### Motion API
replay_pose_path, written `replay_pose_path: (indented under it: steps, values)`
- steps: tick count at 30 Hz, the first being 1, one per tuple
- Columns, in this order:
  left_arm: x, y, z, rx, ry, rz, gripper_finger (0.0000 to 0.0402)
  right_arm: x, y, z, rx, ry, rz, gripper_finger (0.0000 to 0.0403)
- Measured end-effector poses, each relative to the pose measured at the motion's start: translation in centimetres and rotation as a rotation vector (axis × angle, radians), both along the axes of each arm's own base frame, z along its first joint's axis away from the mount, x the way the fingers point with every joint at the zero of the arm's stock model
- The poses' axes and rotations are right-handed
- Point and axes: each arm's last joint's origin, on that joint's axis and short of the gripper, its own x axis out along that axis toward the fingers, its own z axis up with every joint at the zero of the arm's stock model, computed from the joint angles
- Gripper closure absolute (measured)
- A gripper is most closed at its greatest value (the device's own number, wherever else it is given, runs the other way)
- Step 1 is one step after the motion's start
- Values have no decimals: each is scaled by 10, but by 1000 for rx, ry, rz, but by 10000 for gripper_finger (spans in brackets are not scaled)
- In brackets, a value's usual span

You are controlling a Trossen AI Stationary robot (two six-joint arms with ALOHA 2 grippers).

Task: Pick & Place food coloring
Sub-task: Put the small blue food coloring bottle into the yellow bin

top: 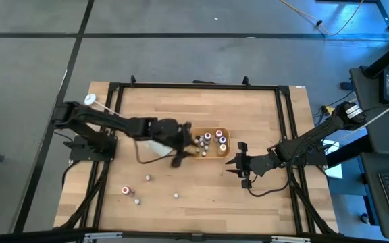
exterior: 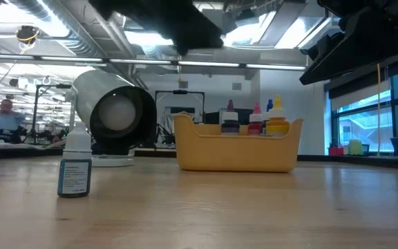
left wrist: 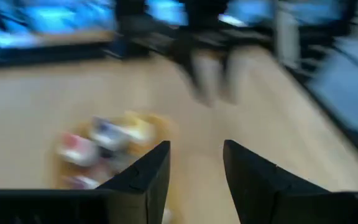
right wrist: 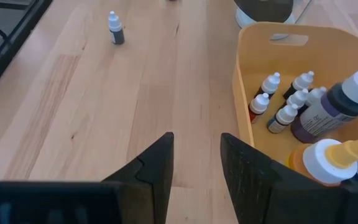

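Several tiny food coloring bottles (right wrist: 277,99) stand in the yellow-orange tray (top: 227,152) at the table's middle, next to bigger bottles (right wrist: 328,106). Other small bottles stand loose on the wood nearer the front: one (top: 123,191) with a red label, one (exterior: 74,166) with a dark label. My left gripper (left wrist: 194,165) hangs open at the tray's left end (top: 186,147), nothing between its fingers. My right gripper (right wrist: 196,155) stands open just right of the tray (top: 232,165), also with nothing in it.
A white lamp stands left of the tray, partly under my left arm (top: 155,145). The table's black frame (top: 286,121) runs along its edges. Bare wood lies in front of the tray (top: 201,182).
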Motion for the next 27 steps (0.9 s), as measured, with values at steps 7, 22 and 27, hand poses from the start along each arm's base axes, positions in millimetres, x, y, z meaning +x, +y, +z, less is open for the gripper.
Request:
replay_pose_path:
  steps: [7, 22, 27]
  values:
    - [-38, -54, -1, -135, 285, -161, 256, 0, 0, 0, 17, 1, -12, 269]
    - [-49, -150, -48, 115, 358, -269, 254, 1, 0, 1, 32, -13, -17, 269]
    - [-48, -163, -62, 90, 384, -306, 257, 1, 0, 1, 42, -14, -25, 269]
